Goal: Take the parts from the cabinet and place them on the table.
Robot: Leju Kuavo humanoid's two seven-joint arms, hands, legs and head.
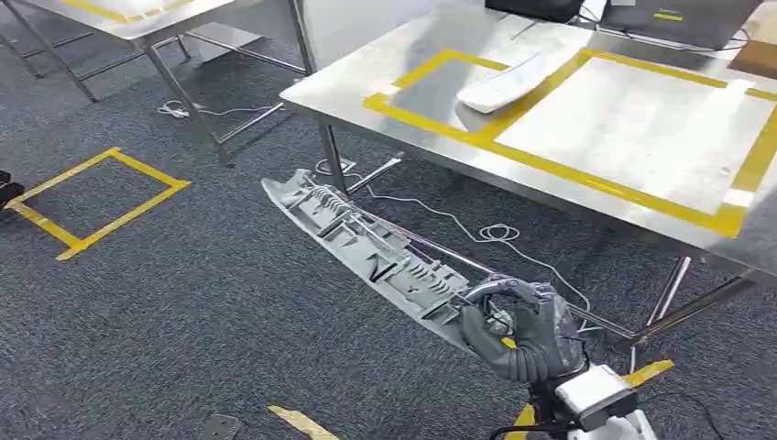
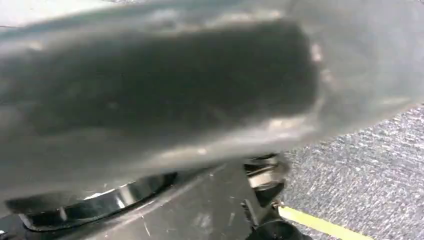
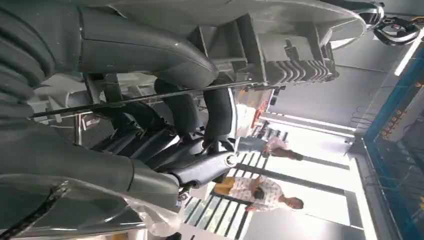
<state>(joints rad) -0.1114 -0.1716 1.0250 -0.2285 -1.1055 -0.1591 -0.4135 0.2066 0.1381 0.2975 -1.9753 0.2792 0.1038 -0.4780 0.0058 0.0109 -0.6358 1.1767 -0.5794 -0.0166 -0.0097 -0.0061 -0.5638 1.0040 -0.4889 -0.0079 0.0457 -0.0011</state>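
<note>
I see a long grey ribbed plastic part (image 1: 366, 247) pinched at one end by my right hand's fingers (image 1: 513, 325), running out from them over the floor, ribs facing up. A second, white curved part (image 1: 506, 85) lies well beyond the fingers on the counter (image 1: 641, 137), across the yellow tape.

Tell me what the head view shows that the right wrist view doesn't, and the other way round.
Head view alone: the steel table with yellow tape outlines, a white part lying on it, the taped square on the carpet, and the whole length of the long grey ribbed part. Right wrist view alone: people standing in a bright background. Both: the right hand, its fingers gripping the long grey ribbed part at one end, off the table.
</note>
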